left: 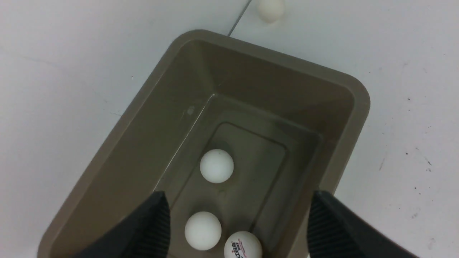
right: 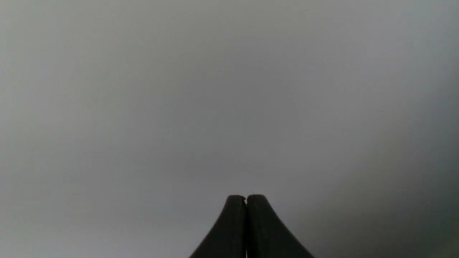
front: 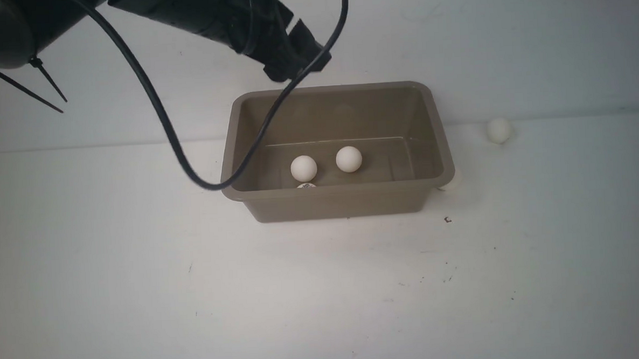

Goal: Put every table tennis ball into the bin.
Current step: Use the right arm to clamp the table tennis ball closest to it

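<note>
three balls (left: 216, 166) in the bin (left: 287, 60) — left pincer (left: 239, 195) agape above, right pincer (right: 246, 200) clenched

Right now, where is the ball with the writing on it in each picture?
Front view: the printed ball peeks over the bin's near rim, just in front of a plain ball.
Left wrist view: it lies on the bin floor beside that plain ball.
Right wrist view: not in it.
Shared landmark: the bin.
</note>
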